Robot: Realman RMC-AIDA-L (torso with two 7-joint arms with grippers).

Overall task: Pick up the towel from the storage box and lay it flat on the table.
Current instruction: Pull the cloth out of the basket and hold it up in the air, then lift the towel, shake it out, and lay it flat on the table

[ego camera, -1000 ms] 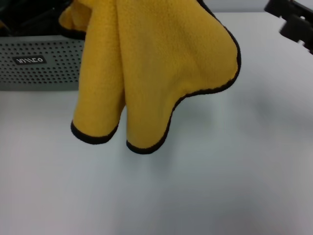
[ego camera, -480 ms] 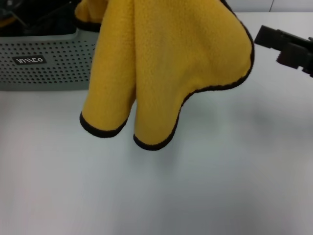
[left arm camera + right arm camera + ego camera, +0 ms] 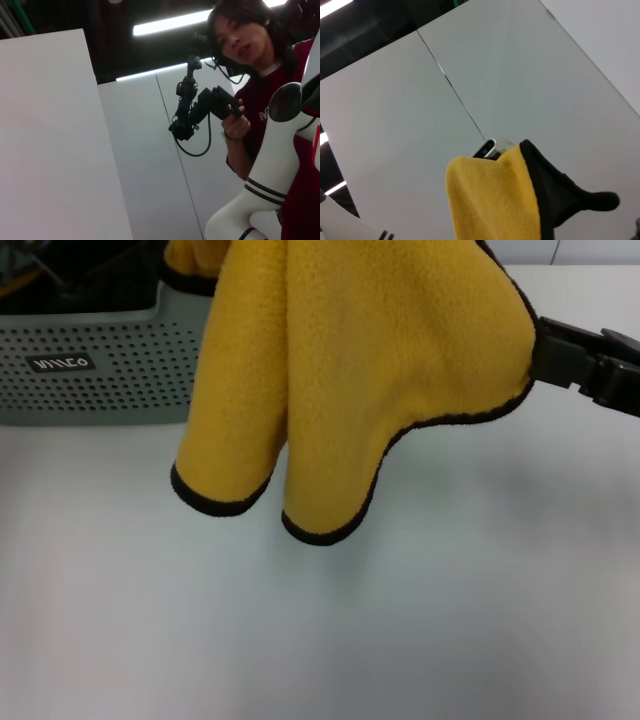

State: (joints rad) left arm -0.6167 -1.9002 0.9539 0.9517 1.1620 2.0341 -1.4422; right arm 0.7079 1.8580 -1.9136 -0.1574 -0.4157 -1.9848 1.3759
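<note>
The towel point(image 3: 350, 380) hangs in the air over the table point(image 3: 450, 640), its two lowest lobes dangling free near the middle of the head view and clear of the tabletop. Over the last second it has drifted toward three o'clock, and my right gripper point(image 3: 590, 365) has come in from the upper right edge until its dark tip now meets the towel's black-edged corner at three o'clock. I judge this to be the second grasp, made so the cloth can pass from one arm to the other before it goes down flat.

In the right wrist view the same corner point(image 3: 520, 200) sits close against the camera, yellow fleece with its black edging. My right fingers are not visible there, and in the head view the tip is too dark against the edging to read, so I cannot tell whether this gripper is spread or closed on the cloth.

My left gripper is out of sight. The towel's top runs off the head view at twelve o'clock, so I judge that arm is holding it from above. The left wrist view shows only white panels, a white robot arm and a person in a red shirt holding a black handheld device.

Farther back, at ten o'clock, the box point(image 3: 90, 370) stands on the table, behind the towel.
</note>
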